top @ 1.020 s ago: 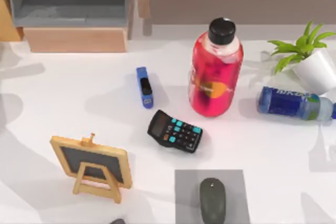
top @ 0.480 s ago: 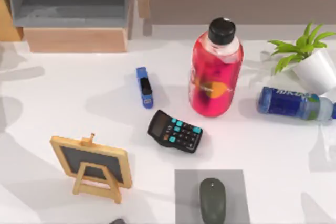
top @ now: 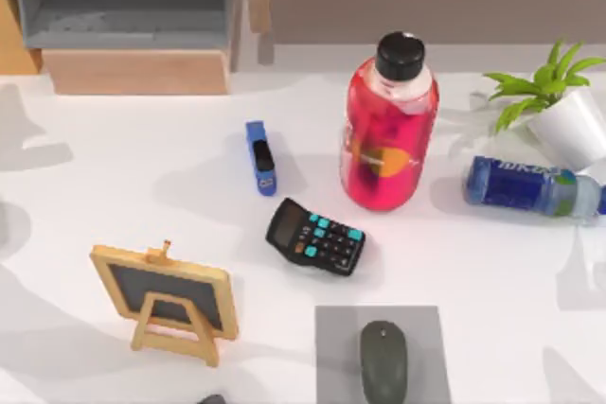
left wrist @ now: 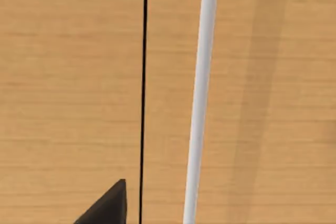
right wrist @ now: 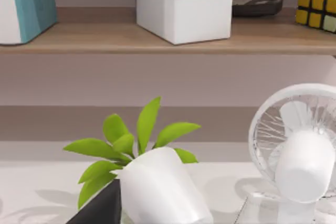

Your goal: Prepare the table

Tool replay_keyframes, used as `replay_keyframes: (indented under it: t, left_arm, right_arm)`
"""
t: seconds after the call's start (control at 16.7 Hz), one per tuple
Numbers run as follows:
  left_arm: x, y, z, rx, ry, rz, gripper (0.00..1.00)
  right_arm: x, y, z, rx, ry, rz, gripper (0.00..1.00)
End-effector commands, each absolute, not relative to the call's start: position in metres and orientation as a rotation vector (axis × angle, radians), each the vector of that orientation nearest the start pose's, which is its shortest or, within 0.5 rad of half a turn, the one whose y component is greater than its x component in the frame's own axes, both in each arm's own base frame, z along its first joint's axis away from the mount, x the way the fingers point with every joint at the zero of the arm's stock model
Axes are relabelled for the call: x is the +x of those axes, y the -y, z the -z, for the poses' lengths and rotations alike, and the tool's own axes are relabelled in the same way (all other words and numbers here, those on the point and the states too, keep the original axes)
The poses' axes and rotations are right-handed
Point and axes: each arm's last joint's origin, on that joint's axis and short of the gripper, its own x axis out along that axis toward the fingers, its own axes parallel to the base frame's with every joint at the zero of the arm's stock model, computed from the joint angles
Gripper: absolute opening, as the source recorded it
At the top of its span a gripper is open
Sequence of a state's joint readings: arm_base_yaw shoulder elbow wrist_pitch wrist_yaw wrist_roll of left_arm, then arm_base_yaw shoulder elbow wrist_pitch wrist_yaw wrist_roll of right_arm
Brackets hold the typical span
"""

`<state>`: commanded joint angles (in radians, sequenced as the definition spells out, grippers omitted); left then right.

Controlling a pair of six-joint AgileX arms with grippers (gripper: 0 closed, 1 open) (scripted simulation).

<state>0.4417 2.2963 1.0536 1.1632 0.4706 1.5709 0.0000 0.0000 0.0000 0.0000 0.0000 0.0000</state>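
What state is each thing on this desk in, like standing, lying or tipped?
red bottle: upright, black cap on.
blue bottle: lying on its side.
potted plant: tilted, leaning over.
stapler: lying flat, closed.
calculator: lying keys up, askew.
small chalkboard easel: standing on its legs.
mouse: resting on the grey pad.
fan: standing upright.
table: cluttered, not yet tidied.

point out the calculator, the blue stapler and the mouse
calculator (top: 315, 237), top view, on its keypad
blue stapler (top: 260, 157), top view, mid body
mouse (top: 383, 362), top view, on its back
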Motion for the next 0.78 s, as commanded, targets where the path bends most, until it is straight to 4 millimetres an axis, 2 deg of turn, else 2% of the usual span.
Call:
replay_keyframes:
  t: [0.24, 0.42, 0.6, 0.78]
  left_arm:
    - [0.397, -0.171, -0.078, 1.521, -0.045, 0.056, 1.00]
    - [0.401, -0.142, -0.099, 1.497, 0.000, 0.033, 1.00]
    - [0.406, -0.083, -0.128, 1.421, 0.080, 0.027, 1.00]
    - [0.404, -0.005, -0.146, 1.286, 0.143, 0.077, 1.00]
  right_arm:
    - [0.106, 0.001, -0.160, 0.000, 0.000, 0.000, 1.00]
    - [0.106, 0.001, -0.160, 0.000, 0.000, 0.000, 1.00]
    - [0.106, 0.001, -0.160, 0.000, 0.000, 0.000, 1.00]
    - [0.106, 0.001, -0.160, 0.000, 0.000, 0.000, 1.00]
